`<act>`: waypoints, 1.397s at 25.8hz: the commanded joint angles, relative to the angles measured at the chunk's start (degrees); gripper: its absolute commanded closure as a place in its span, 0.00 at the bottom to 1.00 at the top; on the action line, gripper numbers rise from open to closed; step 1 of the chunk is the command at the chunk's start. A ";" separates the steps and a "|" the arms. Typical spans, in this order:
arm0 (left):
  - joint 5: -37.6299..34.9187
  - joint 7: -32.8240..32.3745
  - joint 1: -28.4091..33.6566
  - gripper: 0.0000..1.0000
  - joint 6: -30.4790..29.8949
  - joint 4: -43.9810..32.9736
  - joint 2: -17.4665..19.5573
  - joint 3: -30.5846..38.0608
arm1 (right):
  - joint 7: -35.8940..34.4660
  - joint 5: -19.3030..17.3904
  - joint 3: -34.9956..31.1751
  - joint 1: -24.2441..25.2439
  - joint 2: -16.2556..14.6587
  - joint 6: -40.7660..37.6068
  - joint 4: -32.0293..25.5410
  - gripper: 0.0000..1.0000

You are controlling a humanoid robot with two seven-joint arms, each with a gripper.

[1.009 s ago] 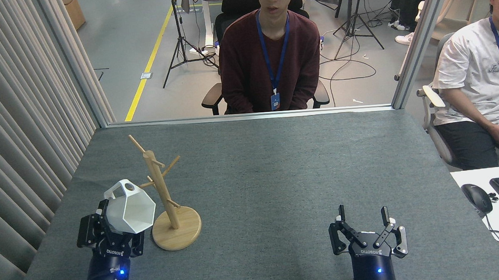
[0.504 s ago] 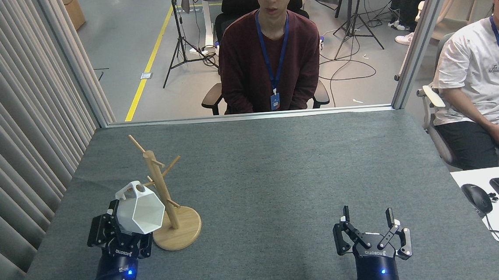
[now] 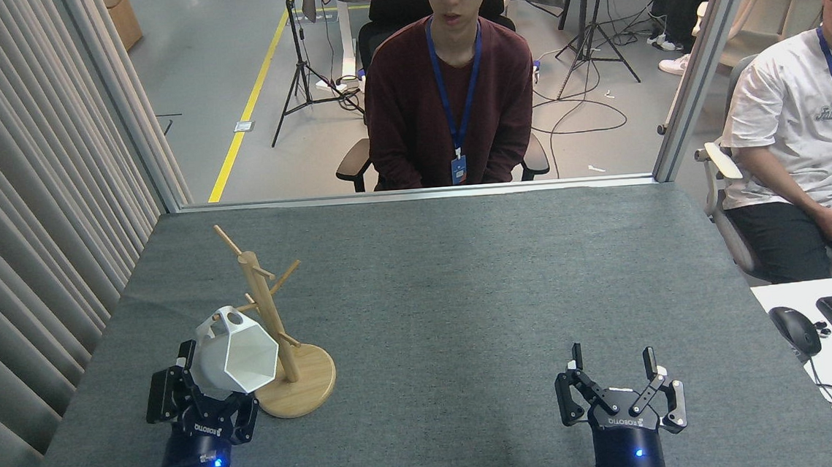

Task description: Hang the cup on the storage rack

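Left gripper (image 3: 216, 394) pinches the cup (image 3: 237, 351) by its tapered base; mouth tipped toward me and to the right, rim tab with round hole at top left of the rim, about level with the rack's low left peg.

Change over the last second: cup has travelled right and closer to the rack (image 3: 268, 324). 1 s ago it sat clear of the post with a gap; 0.5 s ago its right edge reached the post; now it sits a little lower and overlaps the post's lower part in this view. Whether it touches the post, cannot tell. The gripper followed it in toward the disc base. Rack has not shifted.

Right gripper (image 3: 614, 381) spread, empty, low at the near right, well apart from the rack. It drew slightly nearer me early on, then steady.

Judgement: approach is done and the tab hole is now on a peg. Next move is likely to let go of the cup and back away; a nudge to the post could tip the rack.
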 commanded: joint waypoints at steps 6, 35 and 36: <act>0.17 1.38 2.99 0.01 0.03 -0.11 0.05 -0.39 | 0.03 -0.70 -0.03 0.00 -0.17 0.01 0.00 0.01; 60.64 -13.65 18.37 0.01 -26.24 -31.40 -1.89 -0.65 | 0.20 -0.79 -8.29 12.83 -4.74 -14.23 -10.46 0.01; 60.73 -13.39 18.46 0.01 -26.24 -31.40 -1.89 -0.56 | 0.29 -0.79 -8.82 12.74 -4.83 -14.23 -10.46 0.01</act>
